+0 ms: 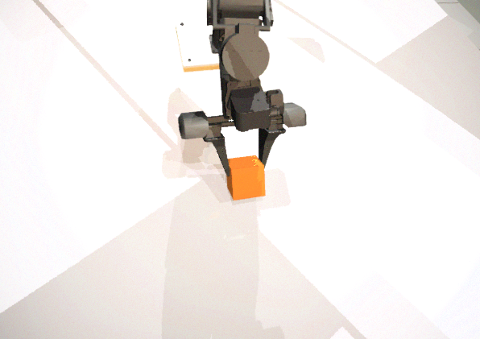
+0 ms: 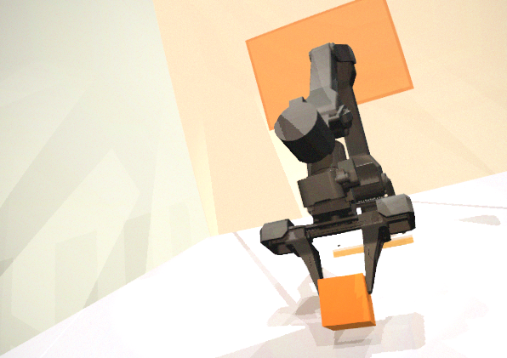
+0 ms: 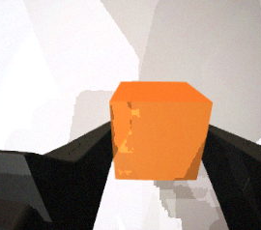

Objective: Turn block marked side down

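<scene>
An orange block (image 1: 247, 185) (image 2: 345, 309) (image 3: 159, 161) is held between the two black fingers of my gripper (image 1: 246, 170) (image 2: 344, 292) (image 3: 156, 128), which is shut on its opposite sides. The block looks slightly tilted. In the exterior view a thin strip of its underside shows, and a shadow lies apart beneath it, so it seems to be a little above the white table (image 1: 362, 196) (image 2: 170, 317). Yellow patches show on the upper face in the top view and on the face toward the wrist camera; they look like light. I cannot make out a marking on any visible face.
A white plate (image 1: 199, 44) with an orange edge and small dark dots lies behind the gripper, beside the arm; its orange edge also shows in the exterior view (image 2: 401, 242). An orange panel (image 2: 282, 53) is behind the arm in the exterior view.
</scene>
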You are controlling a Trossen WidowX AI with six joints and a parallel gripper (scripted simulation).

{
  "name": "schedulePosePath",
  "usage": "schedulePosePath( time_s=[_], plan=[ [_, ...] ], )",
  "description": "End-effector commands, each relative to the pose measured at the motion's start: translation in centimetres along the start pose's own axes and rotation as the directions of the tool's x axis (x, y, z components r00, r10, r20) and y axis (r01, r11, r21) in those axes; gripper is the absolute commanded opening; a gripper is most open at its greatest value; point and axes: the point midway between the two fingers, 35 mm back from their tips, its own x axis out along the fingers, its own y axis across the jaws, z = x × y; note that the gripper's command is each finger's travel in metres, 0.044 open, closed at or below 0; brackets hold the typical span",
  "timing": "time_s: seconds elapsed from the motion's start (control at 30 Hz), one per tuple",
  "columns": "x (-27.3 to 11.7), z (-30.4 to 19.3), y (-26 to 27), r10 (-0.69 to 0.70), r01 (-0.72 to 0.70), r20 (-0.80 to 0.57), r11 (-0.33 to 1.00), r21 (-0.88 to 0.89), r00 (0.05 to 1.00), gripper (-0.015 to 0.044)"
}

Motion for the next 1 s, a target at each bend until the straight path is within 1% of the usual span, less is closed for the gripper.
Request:
schedulePosePath(
  time_s=[0.0, 0.37, 0.73, 0.97],
  plan=[
    [0.7, -0.2, 0.0, 0.005, -0.005, 0.052, 1.0, 0.004, 0.999, 0.0],
    [1.8, -0.9, 0.0, 0.004, -0.005, 0.224, 1.0, 0.005, 0.975, 0.0],
    [1.2, -1.8, 0.1, 0.005, -0.005, 0.387, 1.0, 0.0, 0.922, 0.0],
    [0.7, -1.8, 0.2, 0.005, -0.005, 0.435, 1.0, -0.001, 0.9, 0.0]
  ],
)
